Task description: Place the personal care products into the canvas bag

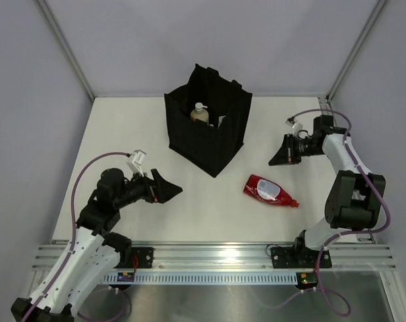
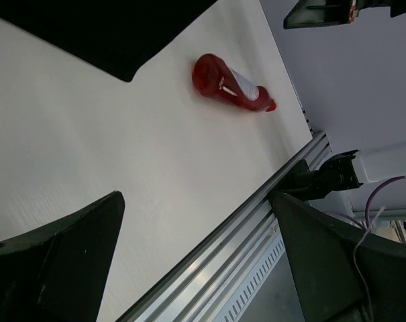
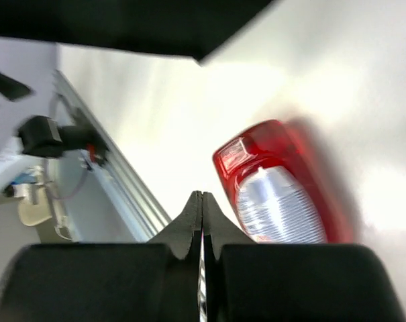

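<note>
Logged right gripper (image 1: 276, 159) clenched empty, left gripper (image 1: 170, 187) released | feared shoving red squeeze bottle (image 1: 270, 191) toward right edge unless opened.

You're looking at a robotics lab cell: the white table (image 1: 122, 134) is boxed in by plain grey panels (image 1: 28, 100) at its far edge and both sides, with metal posts (image 1: 65, 49) rising from the far corners. Along the near edge runs an aluminium rail (image 1: 216, 253) with a slotted cable duct (image 1: 209, 277), where the left arm (image 1: 82, 258) and right arm (image 1: 353, 198) are bolted
</note>
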`<control>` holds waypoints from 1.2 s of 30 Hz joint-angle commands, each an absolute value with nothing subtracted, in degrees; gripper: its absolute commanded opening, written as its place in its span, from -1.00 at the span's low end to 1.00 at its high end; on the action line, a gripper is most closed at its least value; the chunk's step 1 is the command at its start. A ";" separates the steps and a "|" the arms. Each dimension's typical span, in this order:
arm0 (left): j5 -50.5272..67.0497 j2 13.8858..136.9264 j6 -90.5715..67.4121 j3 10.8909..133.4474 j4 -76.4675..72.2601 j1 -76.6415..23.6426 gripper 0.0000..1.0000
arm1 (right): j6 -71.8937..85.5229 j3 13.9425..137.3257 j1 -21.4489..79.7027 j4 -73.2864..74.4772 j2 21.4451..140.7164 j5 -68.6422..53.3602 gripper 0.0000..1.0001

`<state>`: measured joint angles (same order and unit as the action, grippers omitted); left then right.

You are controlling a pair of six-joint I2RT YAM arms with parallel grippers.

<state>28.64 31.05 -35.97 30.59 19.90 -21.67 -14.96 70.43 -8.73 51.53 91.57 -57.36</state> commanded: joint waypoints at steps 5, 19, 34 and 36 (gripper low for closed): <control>33.93 33.40 -35.42 30.32 18.28 -22.76 0.98 | -33.82 65.05 -3.96 55.20 81.25 -38.16 -0.86; 32.70 31.82 -36.74 28.57 17.58 -23.55 0.98 | -45.28 41.23 18.62 47.56 54.14 -15.14 0.99; 32.26 32.17 -38.06 27.69 16.26 -23.64 0.98 | -28.75 37.26 36.12 38.41 67.22 5.89 0.99; 32.26 31.82 -38.14 27.51 16.17 -23.64 0.98 | -27.42 37.09 37.70 37.01 72.32 8.86 0.99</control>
<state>31.48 32.67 -37.47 28.45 19.51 -23.31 -31.44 37.30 35.79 40.25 67.70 3.20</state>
